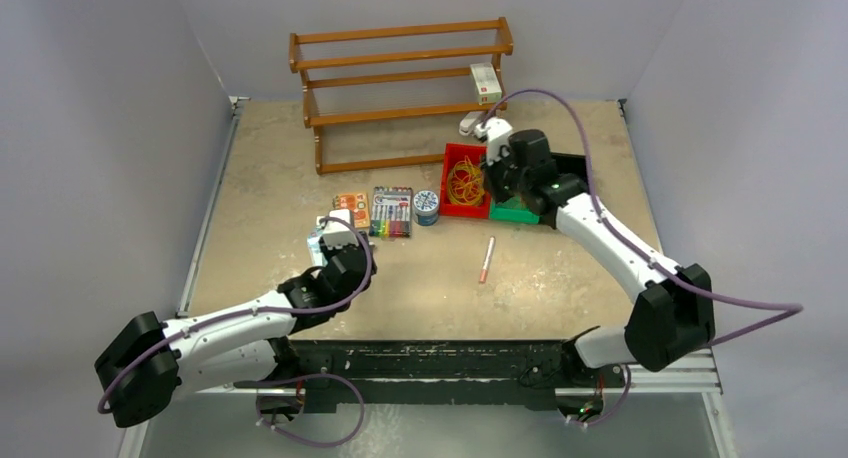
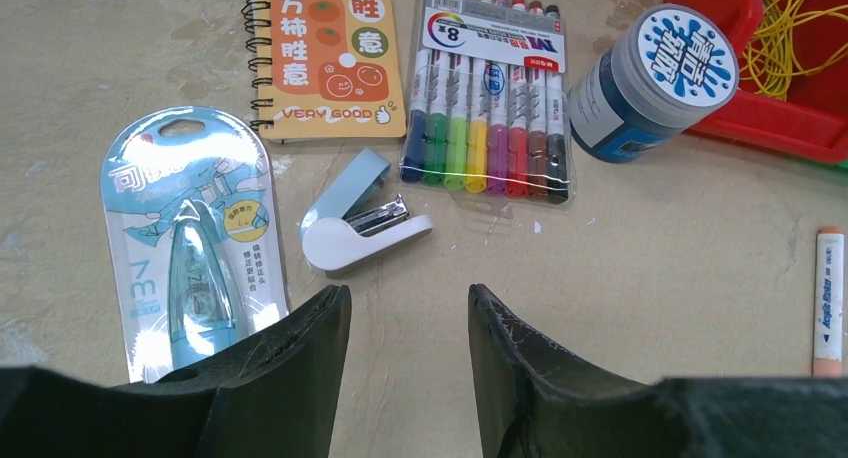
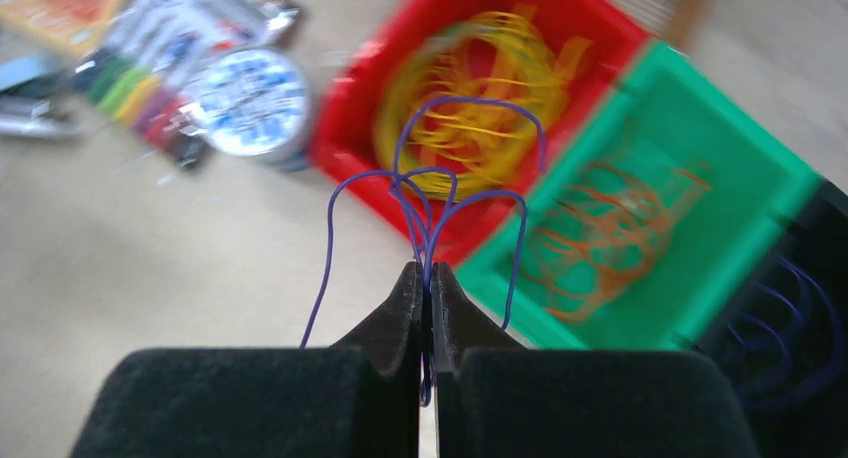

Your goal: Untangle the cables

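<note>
Right wrist view: purple cable loops (image 3: pixel 423 228) are pinched in the closed right gripper (image 3: pixel 425 278) above the red bin (image 3: pixel 345 143) of yellow loops (image 3: pixel 470 143), presumably for sorting by colour; in the left wrist view the left gripper (image 2: pixel 410 308) is seen open-jawed, empty.

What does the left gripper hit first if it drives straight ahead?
Probably the stapler, lying just ahead of the open left gripper, slightly off its centre line. The marker pack sits beyond it. Depth is unclear from the wrist view.
</note>
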Available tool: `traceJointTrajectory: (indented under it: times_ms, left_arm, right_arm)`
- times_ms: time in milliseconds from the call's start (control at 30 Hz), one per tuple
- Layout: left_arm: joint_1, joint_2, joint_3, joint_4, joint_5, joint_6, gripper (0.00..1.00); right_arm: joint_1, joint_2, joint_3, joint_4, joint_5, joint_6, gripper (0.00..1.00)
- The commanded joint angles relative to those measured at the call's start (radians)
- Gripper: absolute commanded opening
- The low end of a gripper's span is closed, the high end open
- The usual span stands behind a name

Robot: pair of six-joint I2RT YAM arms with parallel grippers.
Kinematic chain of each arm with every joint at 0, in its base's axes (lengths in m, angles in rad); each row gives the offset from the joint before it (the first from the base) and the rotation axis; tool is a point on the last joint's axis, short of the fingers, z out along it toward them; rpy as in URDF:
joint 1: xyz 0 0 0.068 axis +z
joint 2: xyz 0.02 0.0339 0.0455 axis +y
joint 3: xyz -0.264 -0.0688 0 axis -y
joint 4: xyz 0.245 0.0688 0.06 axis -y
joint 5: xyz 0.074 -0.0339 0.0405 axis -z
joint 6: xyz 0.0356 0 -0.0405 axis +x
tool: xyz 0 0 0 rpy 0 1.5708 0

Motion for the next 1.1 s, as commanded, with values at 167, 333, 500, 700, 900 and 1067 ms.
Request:
traceJointTrajectory:
  times_ms: [167,333,500,700,900,1067]
  left_arm:
    - [0.006,-0.013,0.062,0.003,-0.04,0.049,0.46]
    - [0.009,-0.005,0.063,0.01,-0.04,0.056,0.46]
    - [0.015,0.064,0.125,0.026,-0.033,0.113,0.46]
    - [0.016,0.091,0.141,0.044,-0.018,0.119,0.46]
    - [0.02,0.073,0.128,0.027,-0.022,0.114,0.46]
    - [0.026,0.078,0.129,0.03,-0.013,0.118,0.46]
  right_arm:
    - [-0.255,-0.034,0.054,-0.06,0.312,0.16,0.0]
    - [-0.333,-0.015,0.068,-0.054,0.45,0.169,0.0]
    - [-0.38,0.061,0.138,-0.093,0.553,0.139,0.0]
    - [-0.382,0.167,0.225,-0.168,0.535,0.124,0.0]
    - [-0.39,0.248,0.246,-0.199,0.477,0.121,0.0]
    - [-0.411,0.328,0.293,-0.239,0.431,0.104,0.0]
